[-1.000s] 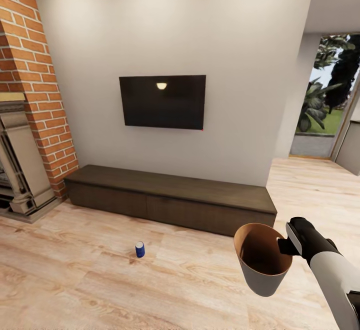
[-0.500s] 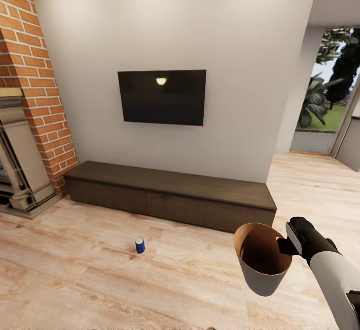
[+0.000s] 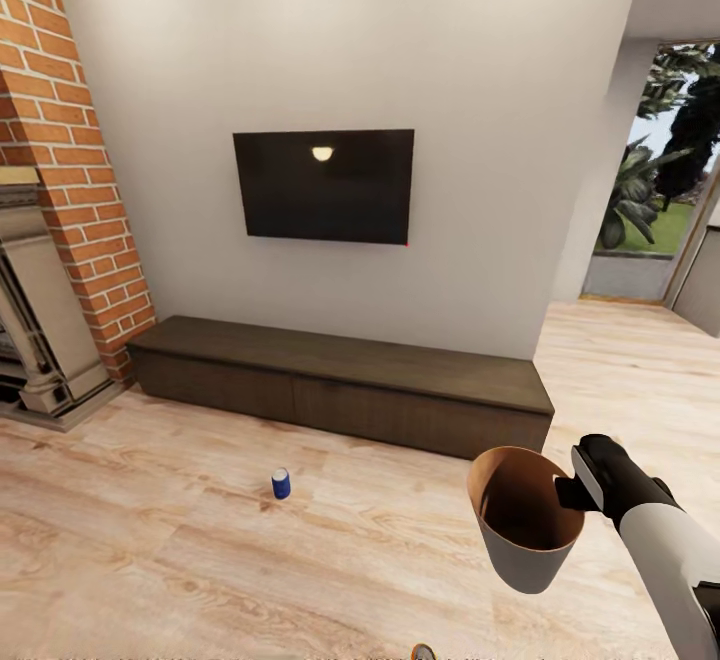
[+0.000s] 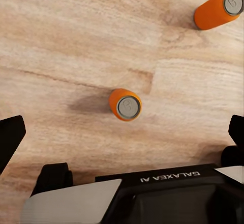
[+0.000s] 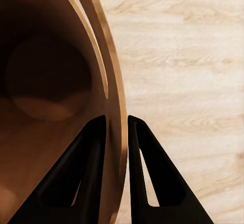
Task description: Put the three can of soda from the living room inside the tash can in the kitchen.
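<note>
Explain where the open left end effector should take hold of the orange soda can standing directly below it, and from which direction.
Grip the nearer orange soda can around its cylindrical side wall, descending from straight above. It stands upright on the wood floor with its grey top facing the left wrist camera, roughly centred between the spread fingers of the left end effector. The smooth round body suits a pinch across its width.

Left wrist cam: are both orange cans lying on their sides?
No: one orange can stands upright, grey top facing the camera; the other orange can also appears upright on the wood floor.
</note>
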`<state>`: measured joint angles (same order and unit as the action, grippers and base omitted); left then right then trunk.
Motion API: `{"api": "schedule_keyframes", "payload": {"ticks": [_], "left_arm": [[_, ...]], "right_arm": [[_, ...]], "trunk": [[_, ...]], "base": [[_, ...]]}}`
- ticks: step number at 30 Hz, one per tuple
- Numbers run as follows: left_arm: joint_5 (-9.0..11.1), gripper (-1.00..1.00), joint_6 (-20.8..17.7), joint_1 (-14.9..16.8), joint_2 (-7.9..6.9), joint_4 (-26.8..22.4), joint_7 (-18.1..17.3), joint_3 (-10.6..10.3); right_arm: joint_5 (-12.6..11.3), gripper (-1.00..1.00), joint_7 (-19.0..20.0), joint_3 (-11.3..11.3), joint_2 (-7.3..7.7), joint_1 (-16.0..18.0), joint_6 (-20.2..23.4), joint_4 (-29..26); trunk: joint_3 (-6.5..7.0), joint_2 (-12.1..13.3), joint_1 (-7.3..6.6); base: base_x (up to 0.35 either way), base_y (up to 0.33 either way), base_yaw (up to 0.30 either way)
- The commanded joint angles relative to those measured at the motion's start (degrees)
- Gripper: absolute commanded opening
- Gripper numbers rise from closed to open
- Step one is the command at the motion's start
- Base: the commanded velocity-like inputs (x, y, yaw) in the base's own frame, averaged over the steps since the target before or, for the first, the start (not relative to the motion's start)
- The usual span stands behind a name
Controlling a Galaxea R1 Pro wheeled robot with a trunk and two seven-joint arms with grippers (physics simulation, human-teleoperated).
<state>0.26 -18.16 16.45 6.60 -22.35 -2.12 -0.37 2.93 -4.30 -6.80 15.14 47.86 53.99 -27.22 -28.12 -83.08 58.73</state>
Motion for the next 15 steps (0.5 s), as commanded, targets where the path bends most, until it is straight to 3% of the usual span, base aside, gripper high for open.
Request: {"api": "schedule_keyframes", "payload": {"ticks": [1,7,15], "left_arm": [[0.0,1.00,-0.6,0.4,0.02,0.0,0.0,0.0],[1.9,1.00,-4.8,4.3,0.06,0.4,0.5,0.0],[3.2,1.00,-7.9,5.9,0.07,0.4,0.6,0.0]], "right_arm": [[-0.3,-1.00,0.2,-0.1,-0.01,0.0,0.0,0.0],[-0.3,-1.00,0.2,-0.1,-0.02,0.0,0.0,0.0],[-0.2,-1.00,0.2,-0.1,-0.02,0.0,0.0,0.0]], "trunk": [[-0.09,0.0,0.00],[-0.65,0.0,0.00],[-1.40,0.0,0.00]], "base": [[0.000,0.000,0.000],[0.000,0.000,0.000],[0.000,0.000,0.000]]}}
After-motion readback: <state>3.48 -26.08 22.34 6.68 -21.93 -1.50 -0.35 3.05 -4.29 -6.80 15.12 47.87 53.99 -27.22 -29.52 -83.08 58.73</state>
